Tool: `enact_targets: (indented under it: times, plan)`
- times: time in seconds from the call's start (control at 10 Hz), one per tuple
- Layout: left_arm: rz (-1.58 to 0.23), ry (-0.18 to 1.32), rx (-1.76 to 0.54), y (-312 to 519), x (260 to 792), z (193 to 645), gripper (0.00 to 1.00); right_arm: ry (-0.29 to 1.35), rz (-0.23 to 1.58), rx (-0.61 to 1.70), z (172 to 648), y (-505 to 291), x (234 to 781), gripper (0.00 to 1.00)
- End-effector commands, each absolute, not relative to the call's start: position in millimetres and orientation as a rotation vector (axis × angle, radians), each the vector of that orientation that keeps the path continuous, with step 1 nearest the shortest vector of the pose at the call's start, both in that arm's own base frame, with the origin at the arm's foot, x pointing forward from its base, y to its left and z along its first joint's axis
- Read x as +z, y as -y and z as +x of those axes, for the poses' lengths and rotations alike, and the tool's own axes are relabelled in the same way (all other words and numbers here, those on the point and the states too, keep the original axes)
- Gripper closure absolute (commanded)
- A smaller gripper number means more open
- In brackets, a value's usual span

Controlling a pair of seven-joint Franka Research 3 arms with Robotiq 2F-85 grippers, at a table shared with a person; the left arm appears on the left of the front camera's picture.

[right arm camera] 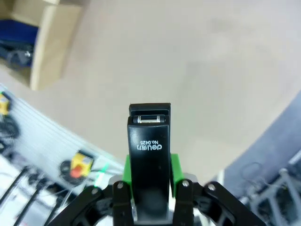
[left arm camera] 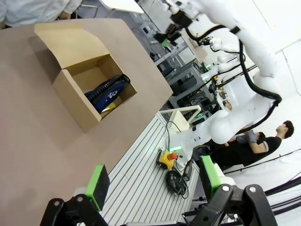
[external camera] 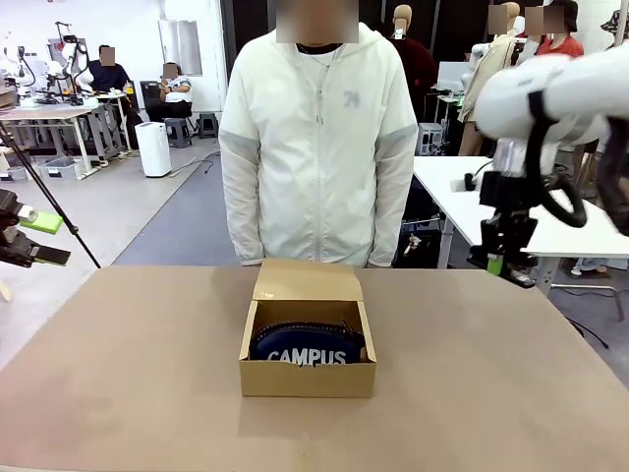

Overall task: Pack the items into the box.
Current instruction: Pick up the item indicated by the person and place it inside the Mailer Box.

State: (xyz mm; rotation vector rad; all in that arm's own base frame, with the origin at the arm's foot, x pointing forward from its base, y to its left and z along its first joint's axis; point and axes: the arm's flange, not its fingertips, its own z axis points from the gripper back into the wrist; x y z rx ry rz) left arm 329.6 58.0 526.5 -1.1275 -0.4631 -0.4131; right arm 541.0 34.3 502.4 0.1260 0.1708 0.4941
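I see the box [external camera: 307,379] in the middle of the tabletop [external camera: 118,374]. It is plain brown cardboard, and its flap lid [external camera: 307,280] is folded back toward the person [external camera: 316,147] standing just behind it. Inside the box lies the pencil case [external camera: 307,346], navy blue with white "CAMPUS" lettering facing my camera and a dark zip along its upper edge. It takes up most of the box's floor.

The stapler [right arm camera: 149,150] is outside the box. It is black and slim, with small white print on its top and a bright metal strip at its tip. The right end effector [external camera: 506,258] is clamped on it, and my right wrist feed shows the green pads [right arm camera: 175,170] pressed against both of its sides. That end effector hangs in the air well to the right of the box, pointing downward, with the white arm arching in from high on the right.

The left end effector [external camera: 37,239] sits well to the left of the box, past the tabletop's edge. Its fingers [left arm camera: 97,186] are spread wide with nothing between them.
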Motion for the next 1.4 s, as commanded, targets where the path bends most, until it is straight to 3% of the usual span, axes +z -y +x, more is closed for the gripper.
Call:
enact_targets:
  times: [0.0,0.1,0.2,0.6,0.9,1.3]
  plan:
    - [-1.127,0.466,-0.435,-60.7,526.5,327.7,0.00,-0.101,0.144,0.418,494.9,-34.2,502.5,1.00]
    - [-1.127,0.466,-0.435,-60.7,526.5,327.7,0.00,-0.070,0.075,0.321,491.7,-24.3,496.5,1.00]
    - [-1.127,0.466,-0.435,-60.7,526.5,327.7,0.00,-0.148,0.139,0.459,514.9,-31.1,518.2,1.00]
    - [-1.127,0.466,-0.435,-60.7,526.5,327.7,0.00,-0.136,0.133,0.428,504.6,-31.1,510.7,1.00]
    - [-1.127,0.466,-0.435,-60.7,526.5,327.7,0.00,-0.040,-0.006,0.792,533.7,-144.2,515.0,1.00]
    - [-1.127,0.466,-0.435,-60.7,526.5,327.7,0.00,0.095,-0.103,1.255,526.3,-318.5,513.3,1.00]
